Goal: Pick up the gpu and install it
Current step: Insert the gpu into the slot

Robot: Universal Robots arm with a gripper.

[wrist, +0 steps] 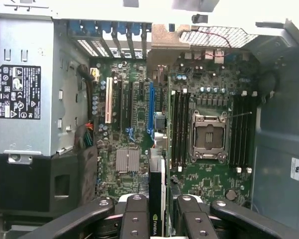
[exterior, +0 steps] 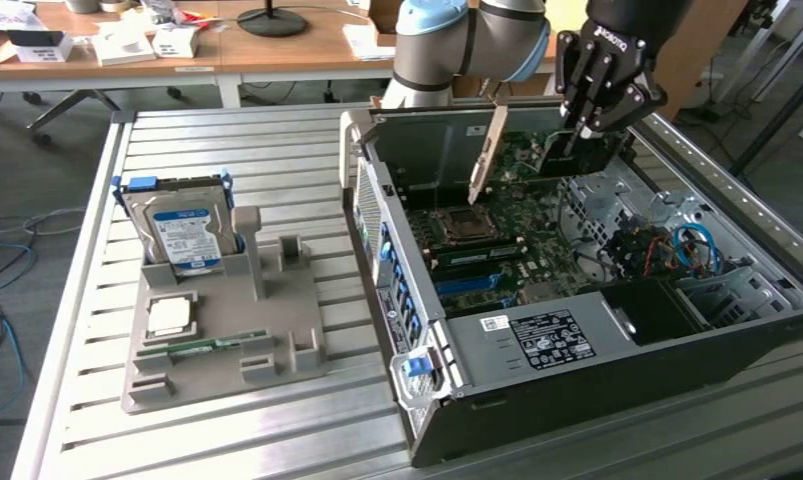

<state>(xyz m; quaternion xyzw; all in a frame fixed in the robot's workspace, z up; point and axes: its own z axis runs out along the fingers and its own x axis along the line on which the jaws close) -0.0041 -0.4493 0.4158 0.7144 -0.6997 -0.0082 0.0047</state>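
Green gpu (exterior: 557,160): held on edge over the open computer case (exterior: 615,400), high above the motherboard (exterior: 508,255). Its long tan bracket (exterior: 485,152) hangs at the end toward the exterior view's left. The card's lower edge does not touch the board.
Gripper (exterior: 591,135): black and two-fingered, clamped on the upper part of the gpu.
Fingers (wrist: 134,216): seen from the wrist, one presses each face of the card, which runs edge-on between them with a small green logo at the near end.
Arm: grey and pale blue joints rise behind the case's far wall.
Motherboard detail: an open CPU socket (wrist: 208,137) sits between banks of black memory slots. A blue slot (wrist: 151,112) and a square silver heatsink (wrist: 127,160) lie on the other side of the card.
Power supply (wrist: 25,84): a silver box with a black label, fixed at one end of the case.
Table (exterior: 241,140): slatted bare metal, with the case lying on its side, open face up.
Grey tray (exterior: 294,350): beside the case, toward the exterior view's left.
Hard drive (exterior: 181,235): silver with a blue label, standing upright in the tray's far slot.
RAM stick (exterior: 214,347): narrow and green, lying flat near the tray's front edge, just in front of a square silver chip (exterior: 170,315).
Background: wooden desks (exterior: 308,50) carrying white boxes and a black lamp base.
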